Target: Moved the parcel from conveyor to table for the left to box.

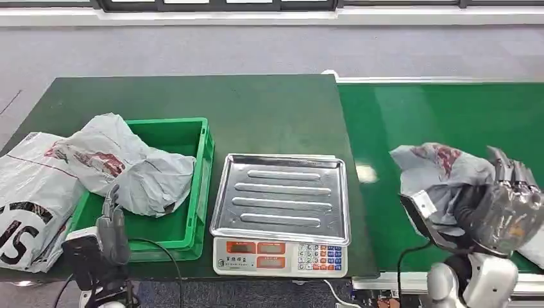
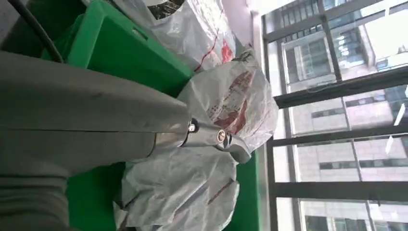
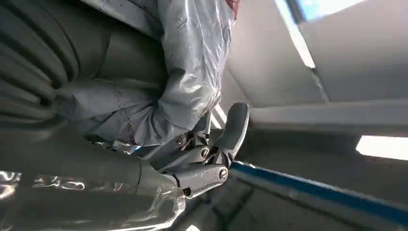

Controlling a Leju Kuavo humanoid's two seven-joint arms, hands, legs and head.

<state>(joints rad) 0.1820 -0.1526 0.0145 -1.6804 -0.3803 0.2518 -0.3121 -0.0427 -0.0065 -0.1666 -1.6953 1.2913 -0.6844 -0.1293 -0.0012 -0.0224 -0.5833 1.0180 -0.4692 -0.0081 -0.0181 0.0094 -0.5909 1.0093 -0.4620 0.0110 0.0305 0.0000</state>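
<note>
My right hand (image 1: pixel 507 205) grips a crumpled grey plastic parcel (image 1: pixel 436 170) with red print, at the near right over the bright green conveyor belt (image 1: pixel 436 109). In the right wrist view the parcel (image 3: pixel 192 72) bunches between the thumb and the fingers (image 3: pixel 235 125). My left hand (image 1: pixel 113 224) hangs at the front edge of the green crate (image 1: pixel 206 167) and holds nothing. The left wrist view has its thumb (image 2: pixel 211 137) pointing at a grey parcel (image 2: pixel 235 96) lying in the crate (image 2: pixel 120 53).
The dark green table (image 1: pixel 192 96) carries the crate with a grey parcel (image 1: pixel 151 179) in it. A large white bag (image 1: pixel 32 192) lies at the far left. A scale (image 1: pixel 279 256) with a steel tray (image 1: pixel 282 192) stands between crate and conveyor.
</note>
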